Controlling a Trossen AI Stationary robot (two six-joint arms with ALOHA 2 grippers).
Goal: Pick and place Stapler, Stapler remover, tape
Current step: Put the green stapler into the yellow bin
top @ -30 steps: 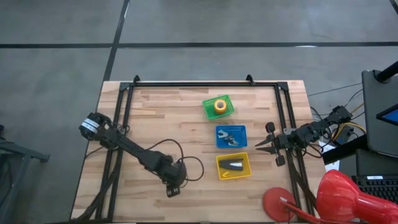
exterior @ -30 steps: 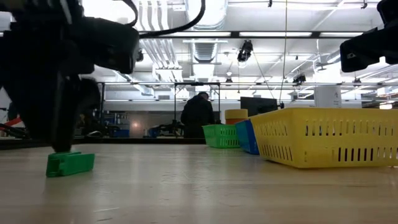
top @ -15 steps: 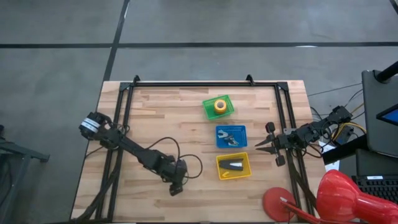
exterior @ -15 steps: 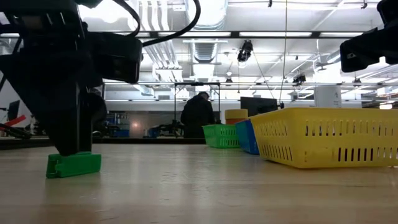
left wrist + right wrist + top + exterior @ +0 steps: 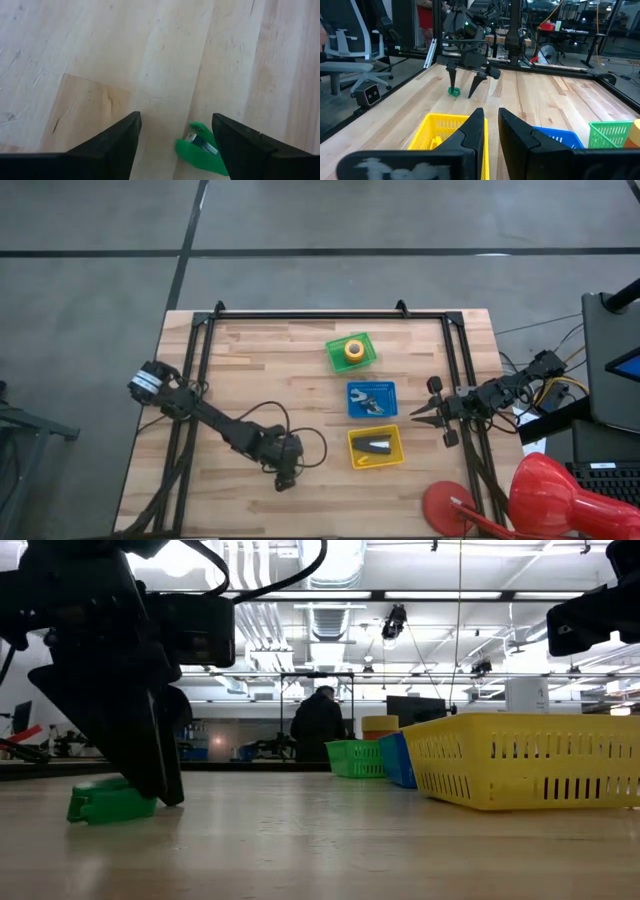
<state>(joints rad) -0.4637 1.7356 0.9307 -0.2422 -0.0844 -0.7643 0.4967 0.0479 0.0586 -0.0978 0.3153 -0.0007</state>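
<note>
- Broadly, the wooden table [image 5: 250,360] carries three small baskets in a column toward the right arm's side: a green basket [image 5: 349,350] with the tape [image 5: 352,349] in it, a blue basket [image 5: 371,398] with a small metal-and-black item, too small to tell what it is, and a yellow basket [image 5: 375,447] with the stapler [image 5: 375,445] lying inside.
- Two of the three task items, judged from this, already sit in baskets; what remains loose is the stapler remover, a small green piece [image 5: 108,803] on the bare wood near the front edge.
- Left gripper [image 5: 285,477] is down at the table with its fingers spread wide, holding nothing.
- In the left wrist view the green piece [image 5: 202,149] lies just inside one finger [image 5: 250,145], off-centre in the gap, its long axis slanted across the opening; the wide jaws would need to centre over it before closing.
- Left arm is by far the nearer one to it.
- Right gripper [image 5: 422,411] waits beside the blue basket, fingers narrowly apart and empty.
</note>
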